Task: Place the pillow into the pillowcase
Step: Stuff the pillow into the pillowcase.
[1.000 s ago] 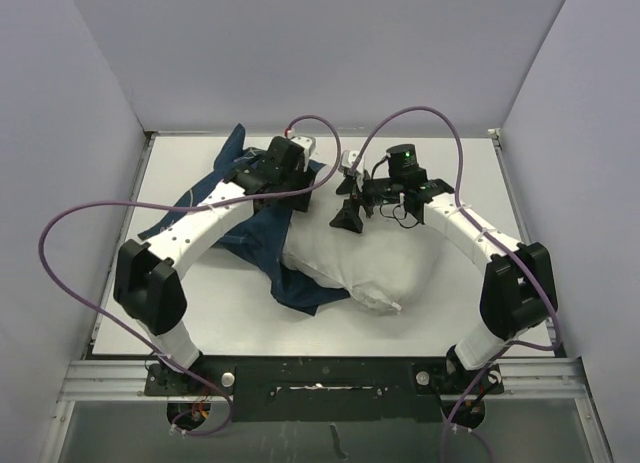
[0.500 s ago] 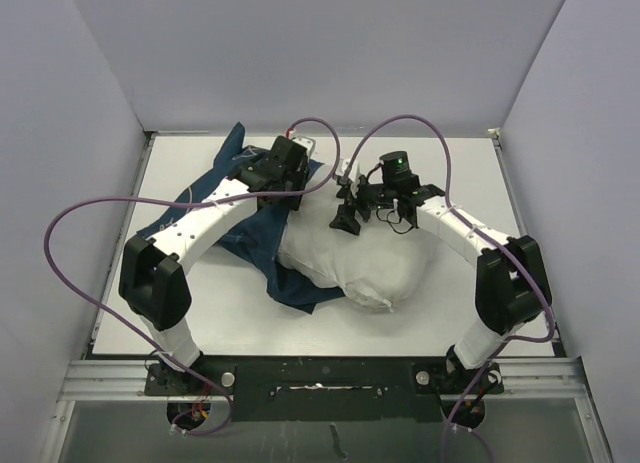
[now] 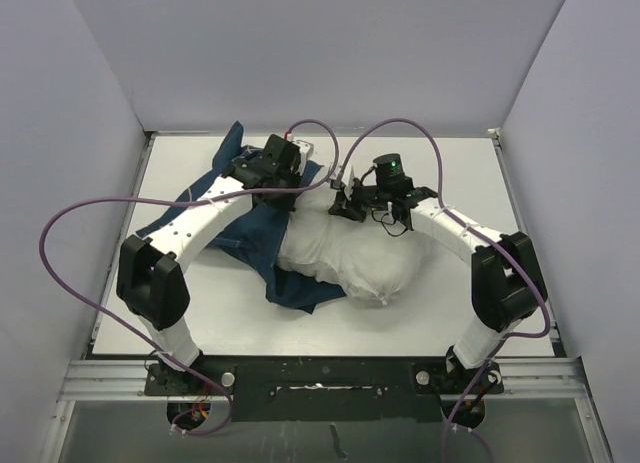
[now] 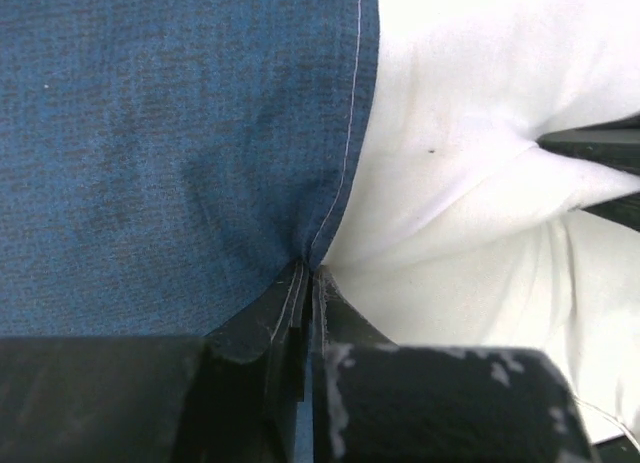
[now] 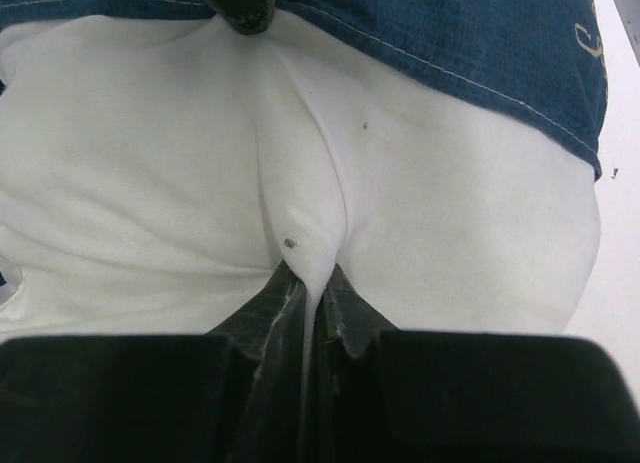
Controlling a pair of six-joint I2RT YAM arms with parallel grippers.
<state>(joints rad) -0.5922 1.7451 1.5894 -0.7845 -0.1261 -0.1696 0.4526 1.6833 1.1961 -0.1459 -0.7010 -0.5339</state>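
The pillow (image 3: 350,258) is plain white — the pillowcase (image 3: 262,238) navy-blue with pale stitching and cream script.

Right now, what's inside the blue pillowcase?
One end of the pillow sits in the mouth of the pillowcase. How far it reaches inside is covered up.

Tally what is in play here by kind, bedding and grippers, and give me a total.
Pillow, white: 1
Pillowcase, navy: 1
Grippers, black: 2 (left gripper pinching the pillowcase hem, right gripper pinching a fold of the pillow)
Total: 4
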